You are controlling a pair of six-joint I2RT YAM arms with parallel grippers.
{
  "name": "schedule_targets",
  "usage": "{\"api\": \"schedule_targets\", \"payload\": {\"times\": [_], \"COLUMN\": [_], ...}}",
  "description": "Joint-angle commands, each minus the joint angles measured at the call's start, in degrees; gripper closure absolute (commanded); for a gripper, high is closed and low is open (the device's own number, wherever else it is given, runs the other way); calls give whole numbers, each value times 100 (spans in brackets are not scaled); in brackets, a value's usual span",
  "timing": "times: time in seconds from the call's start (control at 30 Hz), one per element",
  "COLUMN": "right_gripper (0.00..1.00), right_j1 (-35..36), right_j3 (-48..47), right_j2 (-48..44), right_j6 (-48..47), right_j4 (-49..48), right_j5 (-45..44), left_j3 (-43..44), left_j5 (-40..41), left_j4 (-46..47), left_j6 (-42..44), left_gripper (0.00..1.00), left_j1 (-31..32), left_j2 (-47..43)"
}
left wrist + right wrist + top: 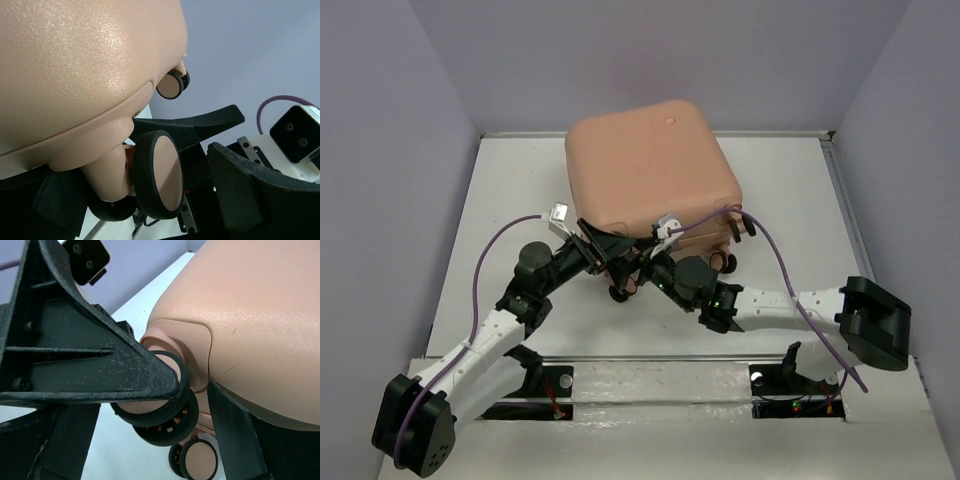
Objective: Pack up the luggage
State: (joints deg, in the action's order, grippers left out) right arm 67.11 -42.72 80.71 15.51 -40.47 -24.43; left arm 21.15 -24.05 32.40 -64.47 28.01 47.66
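While it lies closed on the far middle of the table (510,200), the luggage (650,170) has both grippers at its near, wheeled edge. The left gripper (605,250) holds its fingers (250,190) spread either side of a wheel (160,175). The right gripper (657,255) straddles another wheel (155,415) with its fingers (75,360); they do not clamp it yet.

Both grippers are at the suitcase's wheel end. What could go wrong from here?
The left gripper and right gripper sit crowded together, so they could collide. A finger lies against a wheel, which may roll and let the suitcase slip. The right arm's purple cable drapes by the suitcase corner and could snag.
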Motion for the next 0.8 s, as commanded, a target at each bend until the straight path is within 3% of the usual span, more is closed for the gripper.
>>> {"api": "schedule_targets", "payload": {"times": [0.0, 0.13, 0.17, 0.23, 0.27, 0.33, 0.4, 0.47, 0.63, 0.77], "right_gripper": [11, 28, 44, 56, 77, 87, 93, 93, 93, 93], "right_j1": [-137, -189, -190, -190, -190, -190, -190, -190, -190, -190], "right_j3": [-474, -685, -711, -720, -738, -747, -747, -721, -466, -229], "right_j2": [349, 683, 753, 815, 841, 894, 903, 868, 596, 166], "right_j6": [-285, -329, -312, -320, -338, -338, -373, -408, -575, -716], "right_j4": [-242, -523, -654, -778, -865, -901, -910, -919, -928, -814], "right_j5": [122, 70, -18, -150, -298, -378, -449, -519, -669, -661], "left_j3": [4, -32, -58, -93, -128, -129, -50, 170, 232, -145], "left_j5": [-170, -222, -266, -302, -319, -354, -294, 13, 1999, 2643], "left_j4": [943, 961, 961, 961, 943, 734, 287, -854, -2992, -3680], "left_j6": [110, 110, 110, 110, 110, 240, 574, 1318, 2078, 2115], "left_gripper": [1, 1, 1, 1, 1, 3, 5, 7, 15, 38], "left_j1": [-85, -120, -146, -182, -225, -278, -409, -480, -489, -411], "left_j2": [-178, -160, -187, -222, -283, -362, -546, -914, -2206, -3042]}}
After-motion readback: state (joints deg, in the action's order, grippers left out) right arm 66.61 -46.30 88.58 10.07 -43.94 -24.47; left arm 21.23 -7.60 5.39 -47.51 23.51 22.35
